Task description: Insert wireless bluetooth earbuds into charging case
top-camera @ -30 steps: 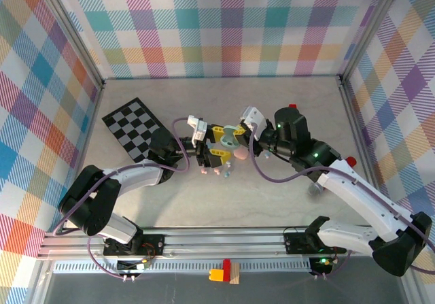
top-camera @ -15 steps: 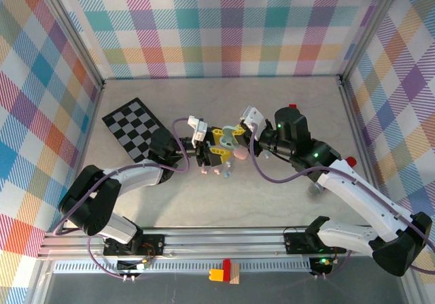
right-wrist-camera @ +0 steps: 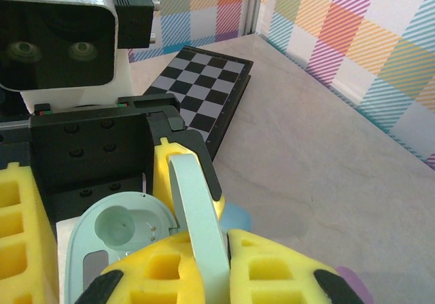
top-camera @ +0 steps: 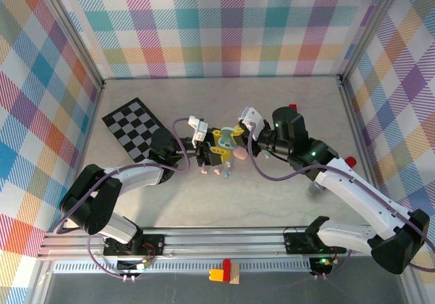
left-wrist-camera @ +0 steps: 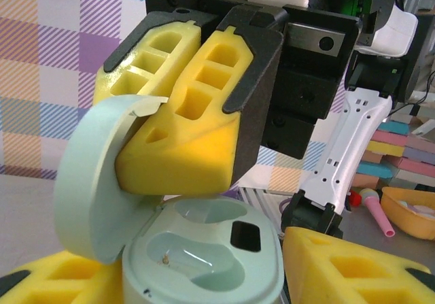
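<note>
The mint charging case hangs open above the table between my two grippers. My left gripper has its yellow fingers closed on either side of the case's base. Both wells in the base are empty. My right gripper is shut on the raised lid, and in the left wrist view its pads clamp the lid's edge. Several tiny pastel earbuds lie on the table just in front of the grippers.
A pink oval case lies under the grippers, and a light blue rounded piece shows beside the left finger. A checkerboard lies at the back left. A red and yellow block sits by the front rail.
My left gripper's fingers have closed in on the case's base. The right gripper has kept its hold on the lid and shifted slightly left.
</note>
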Robot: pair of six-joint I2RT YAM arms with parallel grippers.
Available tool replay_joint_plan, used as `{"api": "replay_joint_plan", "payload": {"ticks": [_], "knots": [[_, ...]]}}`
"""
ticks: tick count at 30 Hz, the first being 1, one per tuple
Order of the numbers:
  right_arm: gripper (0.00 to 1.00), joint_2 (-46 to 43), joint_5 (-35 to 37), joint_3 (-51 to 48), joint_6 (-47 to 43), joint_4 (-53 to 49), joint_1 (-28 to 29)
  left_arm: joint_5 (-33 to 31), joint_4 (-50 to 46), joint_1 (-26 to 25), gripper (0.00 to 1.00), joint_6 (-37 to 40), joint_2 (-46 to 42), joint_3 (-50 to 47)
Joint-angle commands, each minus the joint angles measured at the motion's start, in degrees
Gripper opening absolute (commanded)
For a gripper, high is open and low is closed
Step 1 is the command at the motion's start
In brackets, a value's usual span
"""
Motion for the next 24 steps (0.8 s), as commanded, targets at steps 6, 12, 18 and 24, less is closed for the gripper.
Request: {"api": "replay_joint_plan", "payload": {"ticks": [6,12,18,24], "knots": [[0.00,-0.4,-1.5,1.9,0.6,0.1,0.2,1.8,3.3,-0.4,0.44,0.1,0.2,1.3],[0.00,0.1,-2.6,2.1,0.4,0.3,0.2,1.6,3.3,-0.4,0.40,0.1,0.1,1.2],[0.10,-0.7,-1.6,1.8,1.4,1.4,0.2,0.9,3.6,-0.3,0.40,0.9,0.4,0.6],[0.66,-3.5,-0.8,1.3,5.9,3.3,0.1,-1.5,3.9,0.5,0.41,2.9,0.4,-0.7]]}}
